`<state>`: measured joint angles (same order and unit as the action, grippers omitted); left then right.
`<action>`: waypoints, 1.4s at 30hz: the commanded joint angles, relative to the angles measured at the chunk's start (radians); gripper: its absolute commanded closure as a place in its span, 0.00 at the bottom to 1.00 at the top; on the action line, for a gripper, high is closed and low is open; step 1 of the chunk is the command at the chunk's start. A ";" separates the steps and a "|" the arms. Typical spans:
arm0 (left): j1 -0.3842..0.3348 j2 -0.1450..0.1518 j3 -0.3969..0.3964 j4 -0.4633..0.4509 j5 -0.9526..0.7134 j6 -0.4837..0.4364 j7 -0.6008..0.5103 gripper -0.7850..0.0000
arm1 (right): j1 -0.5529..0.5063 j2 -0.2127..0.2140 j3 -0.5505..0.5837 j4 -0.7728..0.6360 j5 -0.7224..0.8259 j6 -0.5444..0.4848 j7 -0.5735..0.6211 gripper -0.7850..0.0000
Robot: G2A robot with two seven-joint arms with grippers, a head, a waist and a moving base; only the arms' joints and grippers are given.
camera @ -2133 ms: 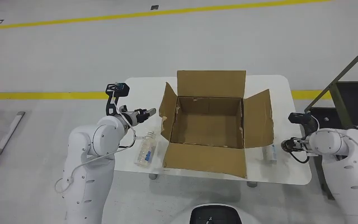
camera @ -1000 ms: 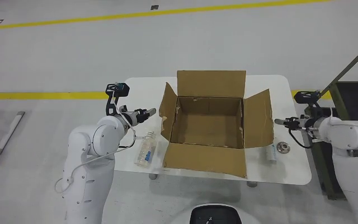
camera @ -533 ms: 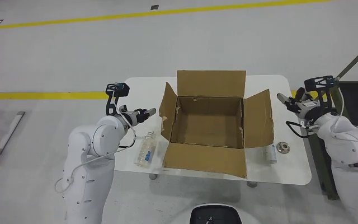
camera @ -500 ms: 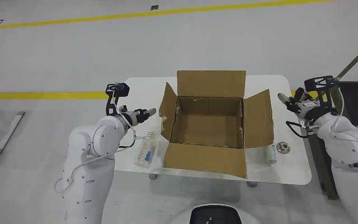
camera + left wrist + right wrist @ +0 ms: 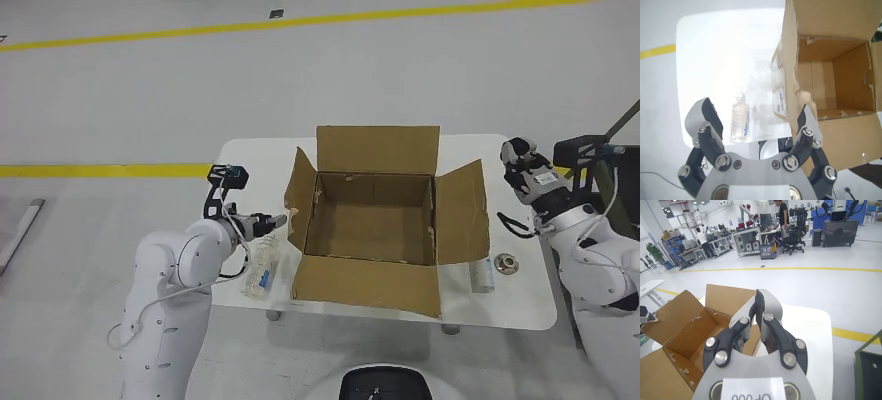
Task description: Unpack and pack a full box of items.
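Note:
An open cardboard box (image 5: 372, 228) stands in the middle of the white table (image 5: 262, 160), flaps spread, its inside bare in the top view. A clear plastic bottle (image 5: 261, 268) lies on its side left of the box. My left gripper (image 5: 276, 219) hovers open above the bottle (image 5: 739, 119), close to the box's left flap (image 5: 791, 56), nothing between its fingers (image 5: 712, 113). A white cylinder (image 5: 483, 275) and a small round metal piece (image 5: 507, 264) lie right of the box. My right gripper (image 5: 757, 306) is shut and holds nothing, raised near the table's far right corner (image 5: 517, 152).
A dark green frame (image 5: 605, 150) stands just beyond the table's right edge, close to my right arm. Bare tabletop (image 5: 715, 56) lies behind the bottle and along the back left. The box's torn flap (image 5: 668, 308) stands up beside my left gripper.
My right arm drew back from the round metal piece, left lying by the box, and swung up to the far right corner. My left gripper lowered a little, over the bottle.

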<state>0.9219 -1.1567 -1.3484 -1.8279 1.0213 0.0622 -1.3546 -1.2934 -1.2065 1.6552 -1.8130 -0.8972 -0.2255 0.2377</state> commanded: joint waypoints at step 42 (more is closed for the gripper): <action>-0.125 0.024 0.219 0.420 -0.084 -0.067 -0.181 0.00 | 0.079 0.012 -0.087 0.062 -0.009 -0.041 0.063 1.00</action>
<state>0.7969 -1.1323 -1.1299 -1.4079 0.9377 -0.0043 -1.5359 -1.2160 -1.1950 1.5696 -1.7508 -0.9071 -0.2673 0.2997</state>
